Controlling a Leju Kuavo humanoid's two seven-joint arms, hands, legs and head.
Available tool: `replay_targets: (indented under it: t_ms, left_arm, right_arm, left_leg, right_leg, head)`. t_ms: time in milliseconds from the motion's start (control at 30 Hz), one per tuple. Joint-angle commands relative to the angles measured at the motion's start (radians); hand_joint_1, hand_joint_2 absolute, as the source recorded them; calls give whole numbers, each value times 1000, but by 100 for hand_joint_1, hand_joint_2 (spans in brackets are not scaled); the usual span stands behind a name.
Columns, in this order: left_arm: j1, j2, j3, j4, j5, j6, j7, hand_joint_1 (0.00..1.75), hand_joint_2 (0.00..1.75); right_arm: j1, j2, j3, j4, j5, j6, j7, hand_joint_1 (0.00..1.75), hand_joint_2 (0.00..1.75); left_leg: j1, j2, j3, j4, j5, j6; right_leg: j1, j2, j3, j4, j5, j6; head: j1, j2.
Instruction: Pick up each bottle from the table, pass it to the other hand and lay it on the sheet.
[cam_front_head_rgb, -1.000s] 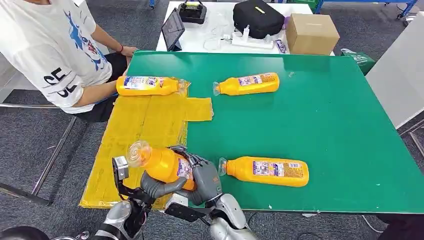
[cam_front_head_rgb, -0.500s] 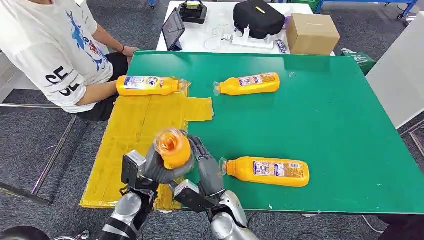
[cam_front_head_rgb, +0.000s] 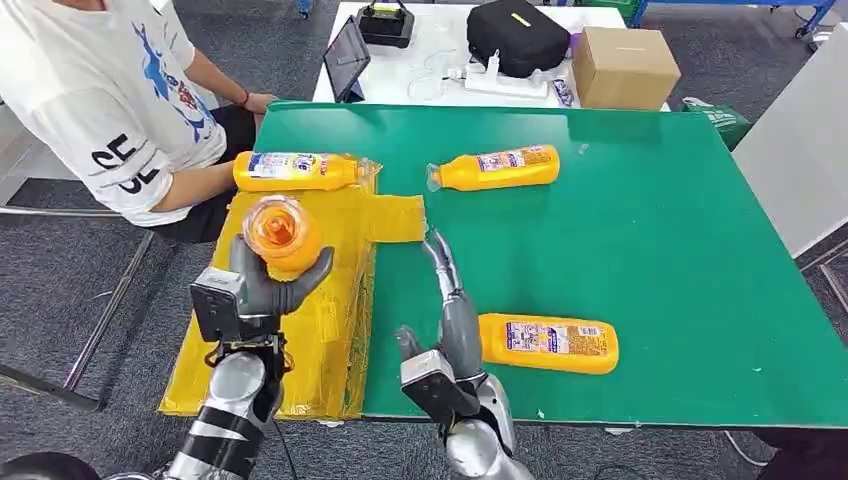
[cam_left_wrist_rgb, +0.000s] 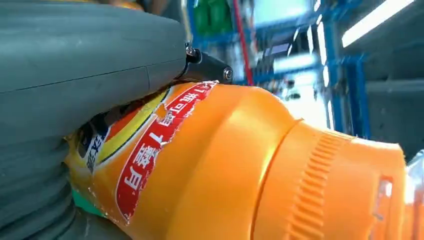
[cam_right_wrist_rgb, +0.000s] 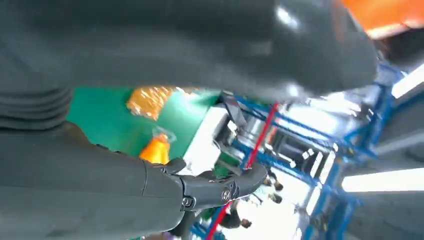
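Observation:
My left hand (cam_front_head_rgb: 262, 287) grips an orange bottle (cam_front_head_rgb: 283, 232) upright above the yellow sheet (cam_front_head_rgb: 300, 270), its clear cap toward the camera; the left wrist view shows the same bottle (cam_left_wrist_rgb: 240, 165) close up, against my grey thumb (cam_left_wrist_rgb: 90, 60). My right hand (cam_front_head_rgb: 448, 320) stands beside it over the green table (cam_front_head_rgb: 650, 250), fingers straight and apart, holding nothing. A second bottle (cam_front_head_rgb: 548, 343) lies just right of that hand. A third bottle (cam_front_head_rgb: 492, 168) lies at the table's middle back. Another bottle (cam_front_head_rgb: 296, 171) lies on the sheet's far end.
A person in a white shirt (cam_front_head_rgb: 100, 90) sits at the table's left, an arm near the sheet's far end. Behind the green table a white table (cam_front_head_rgb: 440, 60) carries a black bag (cam_front_head_rgb: 515, 37), a cardboard box (cam_front_head_rgb: 622, 66) and a tablet (cam_front_head_rgb: 346, 57).
The bottle passed from both hands to my left hand alone, which carried it left and up over the sheet. My right hand let go, opened and drew back to the right.

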Motion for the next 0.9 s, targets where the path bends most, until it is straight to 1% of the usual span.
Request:
replay_targets:
  t_ms: [33,67,100,133,167,200,233,267,300,333,367,400,433,467,500,567,733,867,900]
  left_arm:
    - [-125,8,37,203,-104,57,22,175,175]
    - [-125,8,37,203,-104,57,22,175,175]
    - [-125,8,37,203,-104,57,22,175,175]
    - [-125,8,37,203,-104,57,22,175,175]
    - [-143,30,-1,240,-202,85,49,175,175]
    - [-164,37,-7,279,-251,87,69,175,175]
    - [-199,54,-34,341,-375,132,91,175,175]
    - [-239,73,-68,411,-477,128,140,175,175]
    - [-278,81,-71,476,-547,149,155,175,175]
    - [-351,101,-124,601,-700,136,222,175,175]
    - [-382,103,-116,654,-730,147,219,175,175]
    - [-425,122,-160,724,-833,122,256,175,175]
    - [-447,126,-139,761,-850,95,247,175,175]
    - [-460,132,-148,780,-868,84,250,175,175]
    - [-490,151,-211,824,-950,36,280,175,175]
    - [-537,179,-269,893,-1042,-35,317,175,175]
    - [-547,189,-272,910,-1052,-35,306,175,175]
    - [-546,187,-272,910,-1053,-34,306,175,175]
    - [-547,190,-283,917,-1070,-51,322,175,175]
  right_arm:
    - [11,-20,-25,-116,-36,-34,-27,0,0]
    - [11,-20,-25,-116,-36,-34,-27,0,0]
    - [11,-20,-25,-116,-36,-34,-27,0,0]
    - [11,-20,-25,-116,-36,-34,-27,0,0]
    - [11,-18,-27,-119,-52,-46,-51,0,0]
    - [9,-17,-25,-130,-62,-59,-69,0,0]
    - [7,-17,-21,-149,-64,-72,-79,0,0]
    - [6,-18,-17,-164,-62,-84,-86,0,0]
    - [5,-20,-12,-187,-65,-93,-90,0,0]
    - [4,-22,-7,-215,-74,-110,-101,0,0]
    - [6,-25,-4,-235,-77,-123,-104,0,0]
    - [7,-29,0,-252,-84,-128,-104,0,0]
    - [8,-35,1,-264,-90,-128,-101,0,0]
    - [10,-37,0,-268,-95,-124,-101,0,0]
    - [12,-39,-4,-273,-105,-120,-102,0,0]
    - [17,-49,-11,-279,-116,-108,-106,0,0]
    - [18,-55,-13,-280,-125,-100,-106,0,0]
    - [18,-54,-12,-280,-125,-100,-106,0,0]
    - [16,-53,-11,-273,-128,-98,-106,0,175]
  left_leg:
    - [0,-2,1,0,0,0]
    - [0,-1,1,0,0,0]
    - [2,-2,5,0,-1,-1]
    - [1,-1,2,0,0,-1]
    - [2,-1,4,0,-1,-1]
    - [1,0,3,-1,-1,-1]
    - [1,-1,3,0,-1,-1]
    - [1,-3,3,0,0,-1]
    - [1,-3,3,0,0,-1]
    - [0,-4,2,0,0,-1]
    - [1,-5,2,0,0,-1]
    - [1,-5,2,0,1,-1]
    - [0,-3,1,0,1,-1]
    - [1,-4,2,0,1,-1]
    - [1,-2,2,0,1,-1]
    - [1,-2,3,0,1,-1]
    - [1,2,3,0,1,-1]
    - [2,0,4,1,0,-1]
    - [1,1,2,1,0,-1]
  right_leg:
    - [0,-3,2,0,0,-1]
    - [1,-2,2,-1,0,-1]
    - [2,-4,6,-1,-1,-2]
    - [1,-2,3,-1,-1,-1]
    - [2,-3,6,-1,-1,-2]
    - [1,-2,4,-1,-1,-1]
    - [1,-3,4,-1,-1,-2]
    - [1,-4,4,0,-1,-2]
    - [2,-5,5,-1,-1,-2]
    - [1,-5,3,0,-1,-1]
    - [1,-6,4,0,-1,-2]
    - [1,-5,3,0,-1,-1]
    - [1,-4,2,0,0,-1]
    - [1,-5,4,0,0,-2]
    - [1,-3,3,0,0,-1]
    - [2,-3,4,0,0,-2]
    - [1,0,2,0,0,-1]
    - [2,-2,4,0,-1,-2]
    - [2,-1,3,0,0,-1]
  head:
    - [0,0]
    - [0,0]
    - [0,0]
    - [0,0]
    - [0,0]
    - [0,0]
    - [0,0]
    - [0,0]
    - [0,0]
    - [0,0]
    - [0,0]
    - [0,0]
    - [0,0]
    - [0,0]
    - [0,0]
    - [0,0]
    - [0,0]
    - [0,0]
    - [0,0]
